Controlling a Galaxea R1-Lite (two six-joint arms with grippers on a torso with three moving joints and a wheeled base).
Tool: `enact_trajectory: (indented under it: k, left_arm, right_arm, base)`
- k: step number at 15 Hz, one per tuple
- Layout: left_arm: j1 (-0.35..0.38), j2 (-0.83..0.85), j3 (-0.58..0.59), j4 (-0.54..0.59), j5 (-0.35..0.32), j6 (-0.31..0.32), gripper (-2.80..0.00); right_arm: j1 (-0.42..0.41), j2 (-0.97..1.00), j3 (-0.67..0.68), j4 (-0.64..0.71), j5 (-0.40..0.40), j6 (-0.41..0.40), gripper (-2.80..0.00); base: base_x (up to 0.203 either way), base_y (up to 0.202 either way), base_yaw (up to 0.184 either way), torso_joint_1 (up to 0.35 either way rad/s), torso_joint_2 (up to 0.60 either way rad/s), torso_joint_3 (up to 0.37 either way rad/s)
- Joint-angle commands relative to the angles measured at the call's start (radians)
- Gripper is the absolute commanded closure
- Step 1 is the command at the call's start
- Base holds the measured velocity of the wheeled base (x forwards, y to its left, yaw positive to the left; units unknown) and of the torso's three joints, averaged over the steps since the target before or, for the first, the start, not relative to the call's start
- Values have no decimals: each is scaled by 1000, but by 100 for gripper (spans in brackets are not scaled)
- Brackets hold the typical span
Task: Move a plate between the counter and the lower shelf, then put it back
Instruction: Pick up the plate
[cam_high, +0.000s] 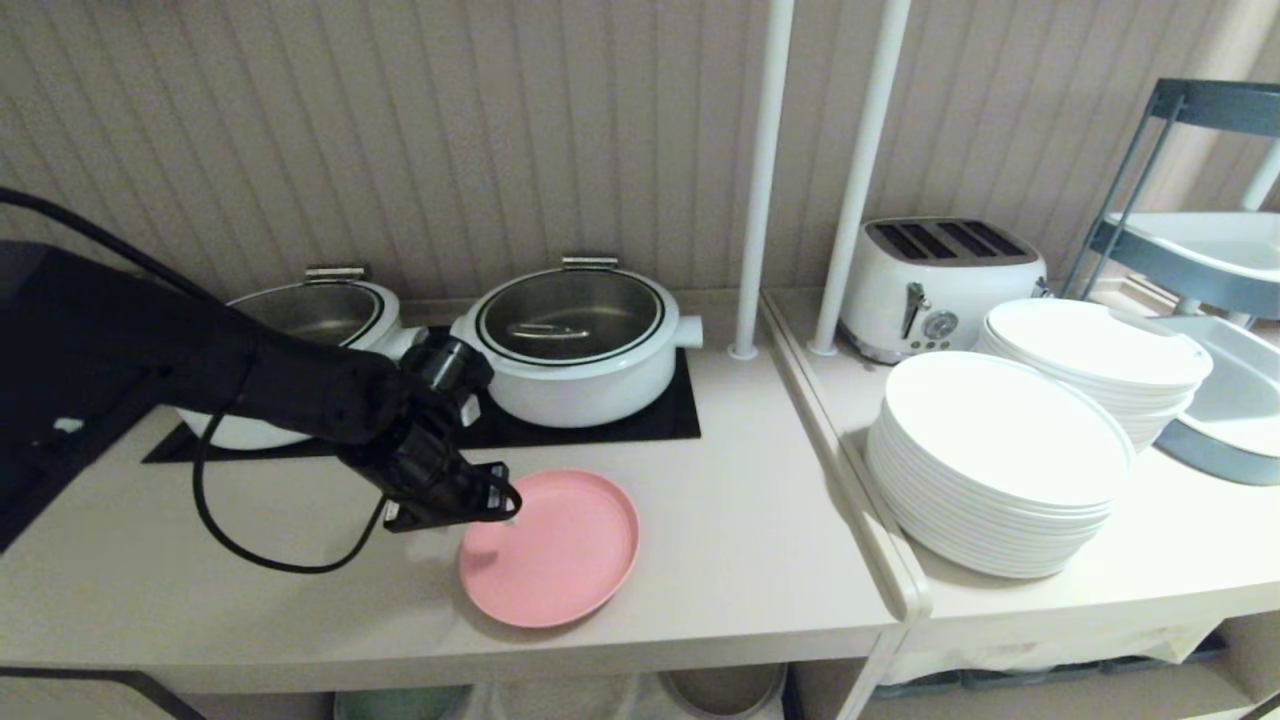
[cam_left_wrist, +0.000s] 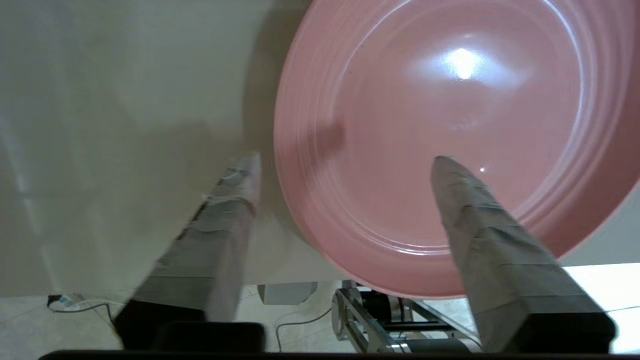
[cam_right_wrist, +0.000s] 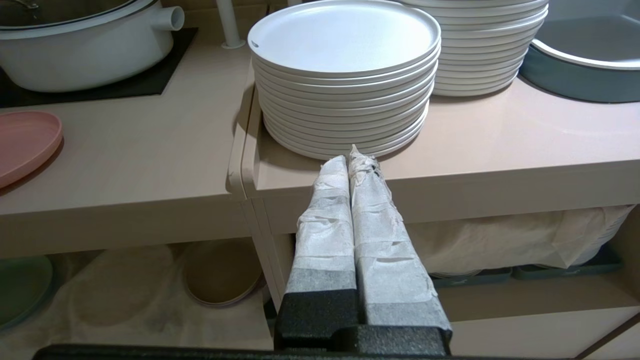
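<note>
Where the counter (cam_high: 720, 560) meets its front edge, we see the plate (cam_high: 550, 548) lying flat on the beige top, close to that edge and in front of the black hob panel (cam_high: 660, 415). We note the left gripper (cam_high: 497, 500) at the plate's left rim: the black left arm (cam_high: 290, 390) reaches in from the left side of the head view, forearm sloping down toward the plate, its cable (cam_high: 250, 540) looping below it. In the left wrist view we find the fingers (cam_left_wrist: 480, 225) spread wide, one taped finger over the plate's inner surface and the other over the bare counter outside the rim, so that the rim runs between them; whether either pad touches the plate we cannot tell. The right gripper (cam_right_wrist: 352, 160) hangs before the counter's front edge, its two taped fingers pressed together on nothing, tips pointing toward the nearer stack of white plates (cam_right_wrist: 345, 75). Below the counter we make out the lower shelf (cam_right_wrist: 125, 300) with its white cloth and a tan dish (cam_right_wrist: 222, 272). Farther back, two white pots (cam_high: 575, 345) stand on the hob panel, and a toaster (cam_high: 945, 275) stands behind the plate stacks.
</note>
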Motion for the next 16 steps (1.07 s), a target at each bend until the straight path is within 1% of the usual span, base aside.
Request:
enact_trajectory:
  k: [1,4,16]
  left_arm:
    - [3,16,-12,2,1,-2,-280]
    - [12,52,-32,2,26,0,-280]
    - [11,133,-70,-3,28,-1,-280]
  right_arm:
    - [0,1,0,0,0,0,0]
    - [0,1,0,-1,0,0,0]
    - [0,1,0,-1,0,0,0]
  base:
    - [0,0,0,0,0,0]
    - [0,0,0,0,0,0]
    - [0,0,0,0,0,0]
